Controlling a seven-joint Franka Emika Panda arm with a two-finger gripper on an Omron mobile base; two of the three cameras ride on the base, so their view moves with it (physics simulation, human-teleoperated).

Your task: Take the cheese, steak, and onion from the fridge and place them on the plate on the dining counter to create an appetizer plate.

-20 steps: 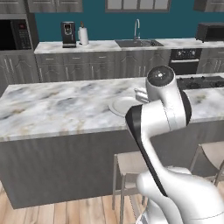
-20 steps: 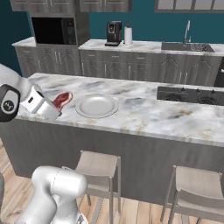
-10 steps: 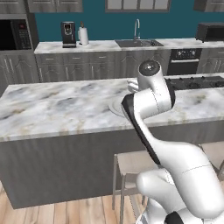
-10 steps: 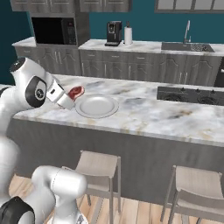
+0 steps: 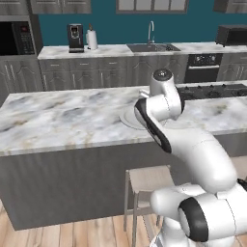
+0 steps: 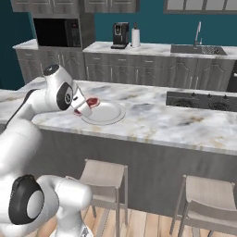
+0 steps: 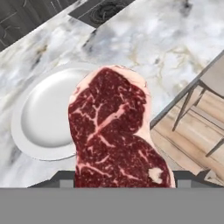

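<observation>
One flat slab of raw meat, the steak, fills the middle of the hand view. It is deep red with pale marbling and a pinkish fat edge, and its lower end sits down between the gripper's fingers, so the hand is clamped on it. In the right base view the steak shows as a small red patch sticking out of the gripper, just at the left rim of the plate.

The plate is round, shallow and pale grey-white, with nothing on it. In the hand view it lies behind the steak and to its left, partly covered by the meat. It rests on the dining counter, a long island with a white-grey veined marble top, close to the near edge. In the left base view the white arm bends over the counter and hides most of the plate.

Two wooden stools stand on the plank floor in front of the island.
</observation>
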